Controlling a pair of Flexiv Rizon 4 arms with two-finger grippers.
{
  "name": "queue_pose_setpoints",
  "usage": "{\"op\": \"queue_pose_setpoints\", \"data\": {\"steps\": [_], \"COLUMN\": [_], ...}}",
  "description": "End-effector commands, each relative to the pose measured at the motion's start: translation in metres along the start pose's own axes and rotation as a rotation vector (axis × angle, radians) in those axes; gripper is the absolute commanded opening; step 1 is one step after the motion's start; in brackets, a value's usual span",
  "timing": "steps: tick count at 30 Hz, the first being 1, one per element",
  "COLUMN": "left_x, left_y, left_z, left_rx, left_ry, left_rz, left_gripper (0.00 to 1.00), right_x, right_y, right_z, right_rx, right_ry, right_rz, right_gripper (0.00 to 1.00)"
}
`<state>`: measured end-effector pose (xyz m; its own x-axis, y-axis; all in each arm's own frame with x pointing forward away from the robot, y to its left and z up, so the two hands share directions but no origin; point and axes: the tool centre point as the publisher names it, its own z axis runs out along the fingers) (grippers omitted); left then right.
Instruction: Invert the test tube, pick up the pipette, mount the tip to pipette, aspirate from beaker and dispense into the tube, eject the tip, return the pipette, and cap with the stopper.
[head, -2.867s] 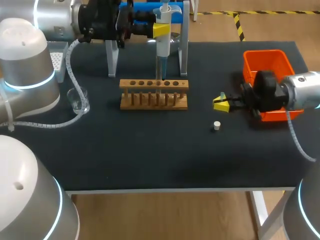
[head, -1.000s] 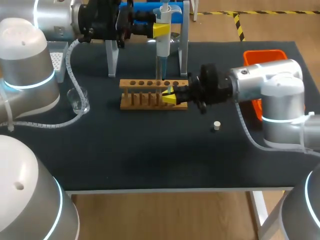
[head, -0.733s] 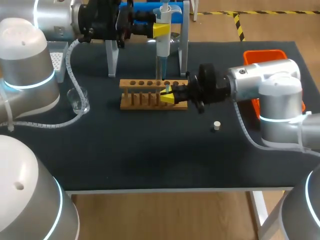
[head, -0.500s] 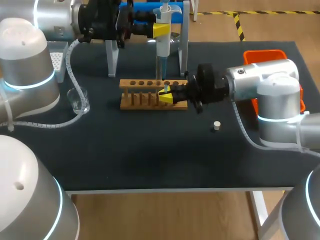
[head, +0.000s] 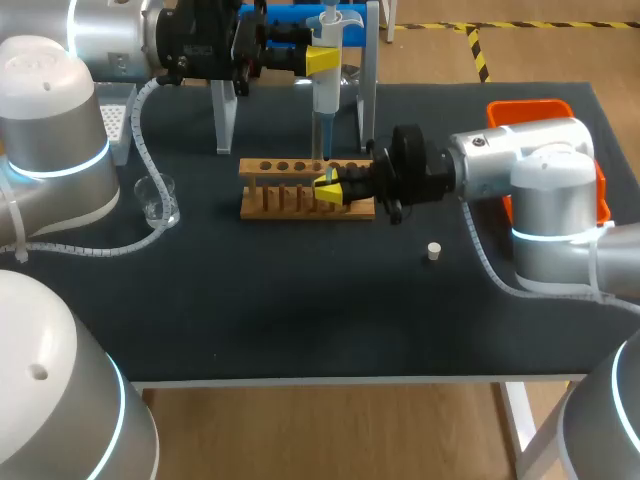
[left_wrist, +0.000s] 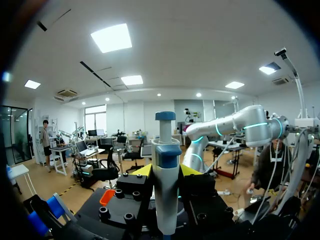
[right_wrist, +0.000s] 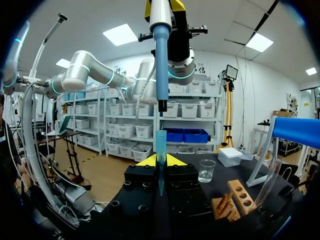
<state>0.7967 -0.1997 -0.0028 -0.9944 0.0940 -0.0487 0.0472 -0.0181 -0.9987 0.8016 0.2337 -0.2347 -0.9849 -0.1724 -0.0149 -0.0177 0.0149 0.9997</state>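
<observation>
The right pincer (right_wrist: 160, 161) grips the tip (right_wrist: 160, 142) upright over the rack (head: 270, 205), directly below the nozzle of the pipette (right_wrist: 161, 55) (clamped vertical in the left pincer (left_wrist: 166, 172)). Their axes line up, with a gap between.

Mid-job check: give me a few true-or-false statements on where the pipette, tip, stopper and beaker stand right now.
1. The left jaws are shut on the pipette. True.
2. The tip is already mounted on the pipette. False: the right jaws hold it upright just under the pipette's nose, with a gap between them.
3. The stopper lies on the table, apart from the rack. True.
4. The beaker is in the right jaws. False: it stands on the table, off the rack's left end.
</observation>
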Motion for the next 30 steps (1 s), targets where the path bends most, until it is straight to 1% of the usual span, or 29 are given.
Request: {"op": "queue_pose_setpoints", "data": {"steps": [1, 7, 30], "left_x": [0.0002, 0.0002, 0.0002], "left_y": [-0.0001, -0.0001, -0.0001], "left_z": [0.0001, 0.0001, 0.0001], "left_rx": [0.002, 0.002, 0.002], "left_ry": [-0.002, -0.002, -0.002], "left_rz": [0.001, 0.001, 0.001], "left_gripper": [0.00, 0.00, 0.00], "right_x": [-0.0010, -0.0004, -0.0029], "right_y": [0.0022, 0.0064, 0.0089], "right_z": [-0.0006, 0.0004, 0.0014], "right_rx": [0.000, -0.006, -0.003], "right_ry": [0.002, 0.007, 0.021], "right_rz": [-0.002, -0.011, -0.018], "right_gripper": [0.00, 0.00, 0.00]}}
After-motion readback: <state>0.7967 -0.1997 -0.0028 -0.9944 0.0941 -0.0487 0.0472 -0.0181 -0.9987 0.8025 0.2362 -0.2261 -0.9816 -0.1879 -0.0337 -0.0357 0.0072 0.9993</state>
